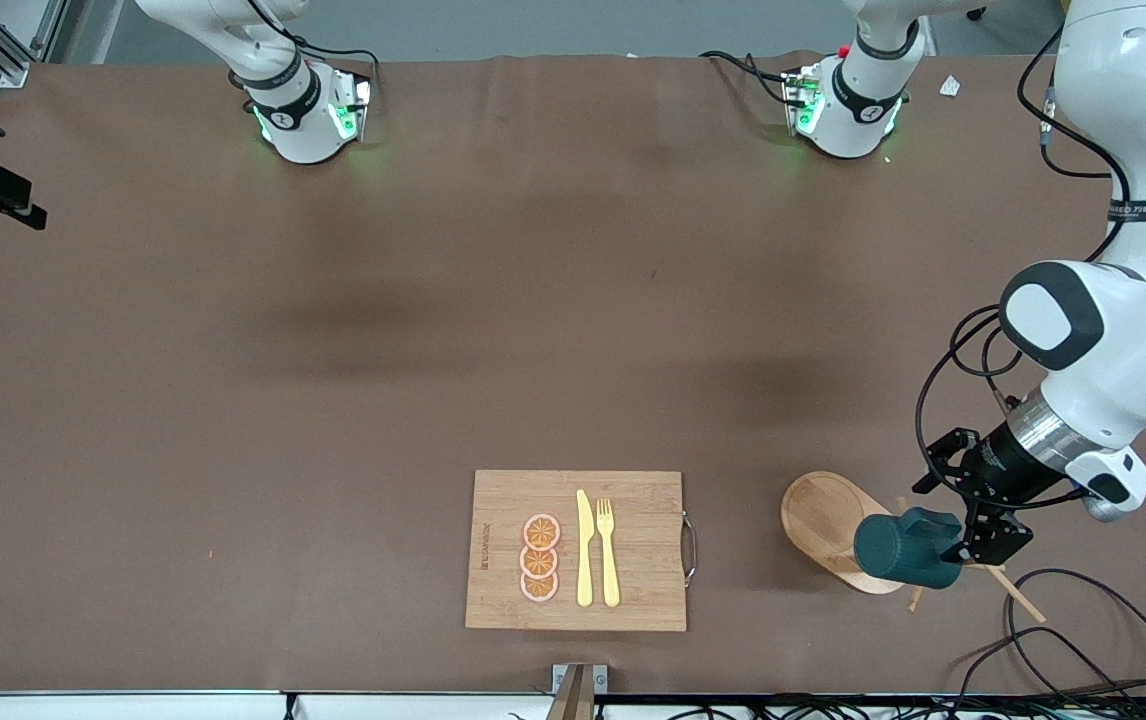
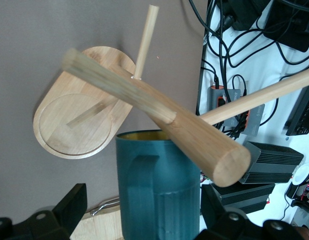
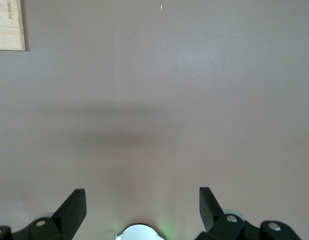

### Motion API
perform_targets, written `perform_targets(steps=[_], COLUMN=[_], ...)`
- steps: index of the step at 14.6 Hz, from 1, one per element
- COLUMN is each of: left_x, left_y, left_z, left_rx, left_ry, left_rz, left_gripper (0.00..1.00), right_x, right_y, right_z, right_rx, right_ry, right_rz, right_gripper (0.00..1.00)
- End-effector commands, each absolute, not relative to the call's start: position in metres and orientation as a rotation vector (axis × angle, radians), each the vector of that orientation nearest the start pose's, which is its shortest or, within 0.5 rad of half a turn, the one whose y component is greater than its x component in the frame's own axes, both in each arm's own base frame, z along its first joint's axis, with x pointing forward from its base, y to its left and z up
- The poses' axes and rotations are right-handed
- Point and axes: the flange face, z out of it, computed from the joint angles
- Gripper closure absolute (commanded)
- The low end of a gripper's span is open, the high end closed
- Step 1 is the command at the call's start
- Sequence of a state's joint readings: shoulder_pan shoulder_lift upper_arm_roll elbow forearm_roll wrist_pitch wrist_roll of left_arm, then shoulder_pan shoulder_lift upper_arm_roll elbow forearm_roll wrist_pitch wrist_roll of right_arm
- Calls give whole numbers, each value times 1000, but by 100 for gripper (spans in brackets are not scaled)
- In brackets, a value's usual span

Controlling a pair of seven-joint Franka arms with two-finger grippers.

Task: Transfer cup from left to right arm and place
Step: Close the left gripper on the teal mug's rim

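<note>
The dark teal cup (image 1: 906, 548) hangs sideways on a peg of a wooden mug rack (image 1: 826, 520) near the front edge, toward the left arm's end of the table. In the left wrist view the cup (image 2: 159, 190) shows its handle and yellow rim under the rack's thick post (image 2: 159, 107). My left gripper (image 1: 955, 550) (image 2: 143, 192) is open with a finger on each side of the cup; one finger (image 2: 74, 202) stands clearly apart from it. My right gripper (image 3: 142, 200) is open and empty over bare table near its own base; its fingers show at the far left edge of the front view.
A wooden cutting board (image 1: 633, 520) with a metal handle, three orange slices (image 1: 540, 558), a yellow knife (image 1: 585, 548) and a fork (image 1: 608, 550) lies at the front middle. Loose cables (image 1: 1063, 640) lie by the rack at the table edge.
</note>
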State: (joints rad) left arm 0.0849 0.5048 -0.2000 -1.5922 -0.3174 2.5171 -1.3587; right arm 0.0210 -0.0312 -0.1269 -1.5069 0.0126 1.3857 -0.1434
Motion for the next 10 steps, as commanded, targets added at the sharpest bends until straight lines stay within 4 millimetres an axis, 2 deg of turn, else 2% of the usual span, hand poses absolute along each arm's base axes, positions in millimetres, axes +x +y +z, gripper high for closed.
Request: perform_targets(steps=[1, 3, 6, 10], left_x=[731, 732, 734, 735], left_y=[-62, -70, -69, -69], left_z=[393, 387, 380, 379], left_rx=[1901, 1901, 1897, 1897], left_ry=[1767, 1756, 1758, 1756], left_rz=[142, 153, 161, 169], left_gripper=[0, 0, 0, 0], right_x=[514, 514, 514, 514], right_y=[-54, -54, -54, -54], right_z=[657, 658, 658, 658], right_rx=[-3108, -3108, -3108, -3108], right_ry=[-75, -75, -75, -75], right_rz=[132, 129, 129, 129], right_gripper=[0, 0, 0, 0])
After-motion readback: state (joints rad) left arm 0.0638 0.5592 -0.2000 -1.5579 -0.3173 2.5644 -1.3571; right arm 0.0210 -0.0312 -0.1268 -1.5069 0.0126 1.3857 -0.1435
